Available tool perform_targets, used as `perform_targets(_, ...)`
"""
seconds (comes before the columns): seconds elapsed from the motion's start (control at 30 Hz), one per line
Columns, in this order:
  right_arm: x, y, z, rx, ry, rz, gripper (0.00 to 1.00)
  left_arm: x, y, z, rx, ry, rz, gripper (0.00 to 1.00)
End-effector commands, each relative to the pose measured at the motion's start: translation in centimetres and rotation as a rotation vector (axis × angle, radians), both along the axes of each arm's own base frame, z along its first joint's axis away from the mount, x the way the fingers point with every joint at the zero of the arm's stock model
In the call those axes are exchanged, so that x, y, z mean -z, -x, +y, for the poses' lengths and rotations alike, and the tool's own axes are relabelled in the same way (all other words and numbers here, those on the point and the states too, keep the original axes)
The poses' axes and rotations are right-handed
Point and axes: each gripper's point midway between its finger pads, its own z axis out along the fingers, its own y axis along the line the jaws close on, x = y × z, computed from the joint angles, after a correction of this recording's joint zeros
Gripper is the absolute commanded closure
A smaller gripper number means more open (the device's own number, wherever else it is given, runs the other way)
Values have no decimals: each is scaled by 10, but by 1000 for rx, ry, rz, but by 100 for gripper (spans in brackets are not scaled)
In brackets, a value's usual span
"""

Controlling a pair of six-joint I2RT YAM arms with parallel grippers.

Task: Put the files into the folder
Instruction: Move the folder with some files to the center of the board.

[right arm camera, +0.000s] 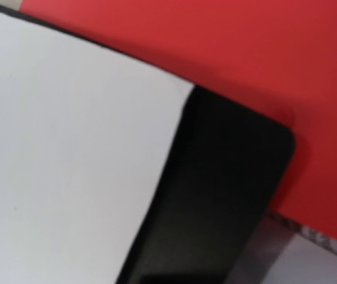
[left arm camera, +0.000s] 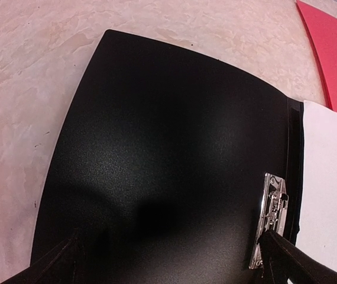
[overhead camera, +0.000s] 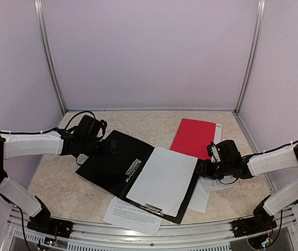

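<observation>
A black folder [overhead camera: 107, 162] lies open in the middle of the table. A blank white sheet [overhead camera: 162, 180] rests on its right half, under a metal clip [overhead camera: 153, 209]. One printed sheet [overhead camera: 133, 215] pokes out beneath the folder's near edge, and another white sheet [overhead camera: 205, 197] lies under its right side. My left gripper [overhead camera: 110, 148] hovers over the bare left flap [left arm camera: 168, 136], fingers [left arm camera: 292, 263] spread wide and empty, beside a second metal clip [left arm camera: 272, 219]. My right gripper [overhead camera: 200, 168] sits at the folder's right edge. Its wrist view is blurred, showing the sheet [right arm camera: 68, 148] and folder corner [right arm camera: 227, 177], no fingers.
A red folder [overhead camera: 193, 137] lies flat at the back right, partly under the black one, and also shows in the wrist views [left arm camera: 334, 53] [right arm camera: 216, 47]. White walls with metal posts enclose the speckled table [overhead camera: 55, 193]. A metal rail [overhead camera: 154, 238] runs along the near edge.
</observation>
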Motion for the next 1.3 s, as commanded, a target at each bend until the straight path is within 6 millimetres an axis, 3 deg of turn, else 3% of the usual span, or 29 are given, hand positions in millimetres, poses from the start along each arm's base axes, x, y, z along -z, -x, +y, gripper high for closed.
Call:
perform_targets(0.0,-3,-7,0,31,-41,-20,78,-2,-3,-2,-2,-19,-1,1)
perform_targets(0.17,-18,-18,2,50,-61,-62,100,-1,-3,-1,-2,-25,-2,1)
perform_targets(0.43,-47,-46,6,75,-37,-138,100,-2,-2,0,-4,-31,-5,1)
perform_targets(0.67,-75,-89,14,42,9,-198,100,-6,-2,2,-5,-38,-16,1)
perform_targets(0.8,-76,-114,12,-2,62,-197,100,-6,0,3,-5,-47,-15,1)
perform_targets(0.93,-65,-131,6,-43,116,-175,100,-4,4,5,3,-54,-7,1)
perform_targets(1.07,-49,-141,2,-82,177,-154,100,-2,20,1,29,-38,29,1)
perform_targets(1.17,-41,-143,2,-108,207,-147,100,8,46,-8,66,15,100,2)
perform_targets(1.27,-49,-144,5,-123,202,-176,83,15,75,-27,108,95,167,6)
